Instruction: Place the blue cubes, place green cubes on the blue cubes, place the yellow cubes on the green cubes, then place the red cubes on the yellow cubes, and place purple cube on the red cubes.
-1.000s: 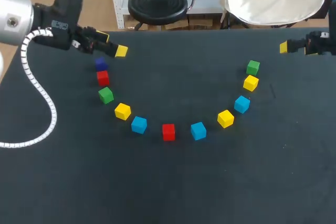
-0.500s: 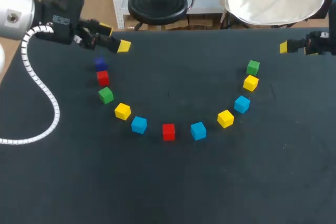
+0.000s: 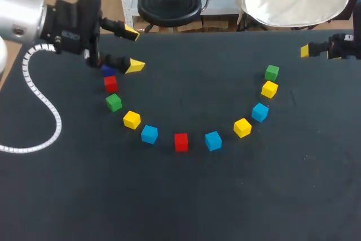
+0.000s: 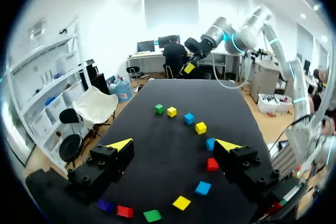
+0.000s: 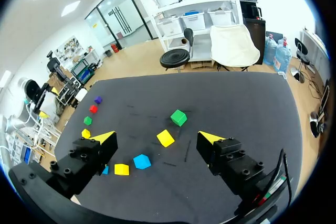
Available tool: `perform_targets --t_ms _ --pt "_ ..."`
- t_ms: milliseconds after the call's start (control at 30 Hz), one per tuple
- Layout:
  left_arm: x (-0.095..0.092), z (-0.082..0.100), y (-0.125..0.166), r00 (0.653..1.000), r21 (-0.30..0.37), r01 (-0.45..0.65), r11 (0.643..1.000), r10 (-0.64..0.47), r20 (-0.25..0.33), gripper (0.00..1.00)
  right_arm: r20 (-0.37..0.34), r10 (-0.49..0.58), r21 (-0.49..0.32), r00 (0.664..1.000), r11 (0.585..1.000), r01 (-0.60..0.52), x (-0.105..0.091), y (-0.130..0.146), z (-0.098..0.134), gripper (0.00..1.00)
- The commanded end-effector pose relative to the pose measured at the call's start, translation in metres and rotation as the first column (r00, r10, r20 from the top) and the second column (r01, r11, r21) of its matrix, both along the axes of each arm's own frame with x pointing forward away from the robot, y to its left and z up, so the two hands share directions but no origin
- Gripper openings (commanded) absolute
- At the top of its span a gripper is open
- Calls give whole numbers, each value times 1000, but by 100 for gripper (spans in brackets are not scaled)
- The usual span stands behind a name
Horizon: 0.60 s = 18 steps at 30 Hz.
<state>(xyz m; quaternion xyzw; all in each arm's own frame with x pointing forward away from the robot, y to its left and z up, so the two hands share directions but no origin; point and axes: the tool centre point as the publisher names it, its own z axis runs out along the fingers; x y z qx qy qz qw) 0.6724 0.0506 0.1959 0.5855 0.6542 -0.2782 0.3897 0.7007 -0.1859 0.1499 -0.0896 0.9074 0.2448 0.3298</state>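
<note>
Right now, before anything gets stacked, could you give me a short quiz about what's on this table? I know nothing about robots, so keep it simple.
1. How many blue cubes lie on the table?
2. True or false: the left tool is holding a cube between its fingers.
3. Which cube lies closest to the left tool?
A. a green cube
B. the purple cube
C. a yellow cube

Key:
1. Three.
2. False: its fingers are spread apart with nothing between them.
3. B, at the left end of the arc of cubes.
</note>
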Motion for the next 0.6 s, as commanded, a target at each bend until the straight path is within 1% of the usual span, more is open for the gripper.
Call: perform_targets --t_ms 33,100,133,167,600 --pt "24 -5 -2 987 62 155 986 -152 -59 100 0 -3 -2 1000 1000 3 -1 1 0 100" --pt "26 -6 -2 988 80 142 987 -137 -64 100 0 -3 -2 1000 1000 3 -1 1 0 100" --pt "27 -6 -2 992 106 119 987 -112 -65 100 0 -3 -2 1000 1000 3 -1 1 0 100" --pt "27 -7 -2 994 127 90 988 -80 -78 100 0 -3 -2 1000 1000 3 -1 1 0 100" --pt "27 -7 -2 994 127 90 988 -80 -78 100 0 -3 -2 1000 1000 3 -1 1 0 100"
